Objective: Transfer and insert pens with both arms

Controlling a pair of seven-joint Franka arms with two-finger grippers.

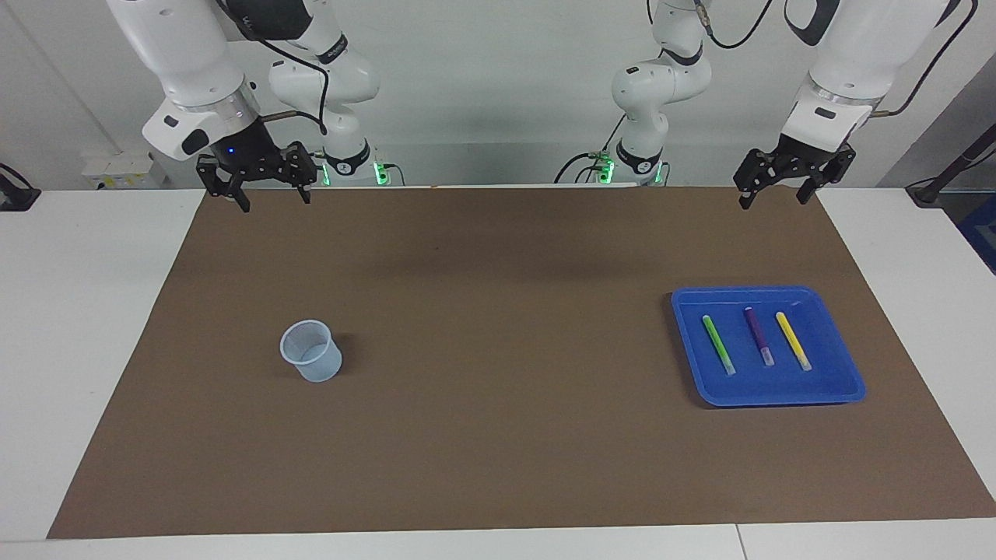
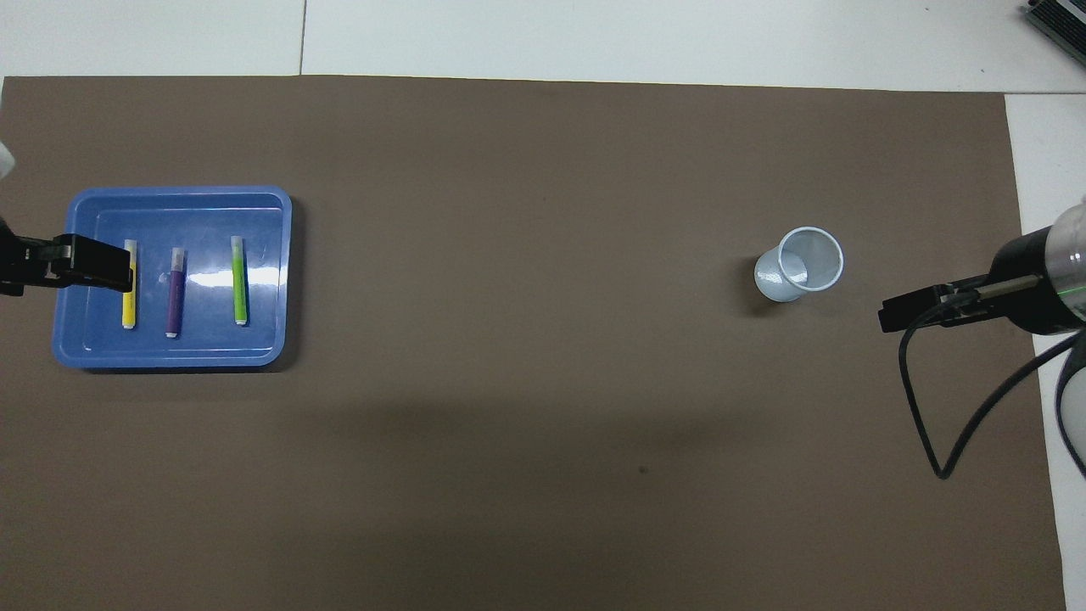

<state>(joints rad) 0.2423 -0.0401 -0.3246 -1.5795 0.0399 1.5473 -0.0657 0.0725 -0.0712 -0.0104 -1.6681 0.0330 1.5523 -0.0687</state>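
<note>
The brown mat (image 1: 498, 257) lies bare across its middle, giving open passage between the two ends. Toward the right arm's end only a pale cup (image 1: 311, 351) stands upright, alone. Toward the left arm's end a blue tray (image 1: 848, 385) with a low rim holds three pens (image 1: 759, 336) lying parallel, with gaps between them and the open left gripper above

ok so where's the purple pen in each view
Facing view: purple pen is low at the picture's right, middle of three in the blue tray.
Overhead view: purple pen is at the picture's left, again the middle one.
Shared landmark: the blue tray, at the left arm's end of the table.
</note>
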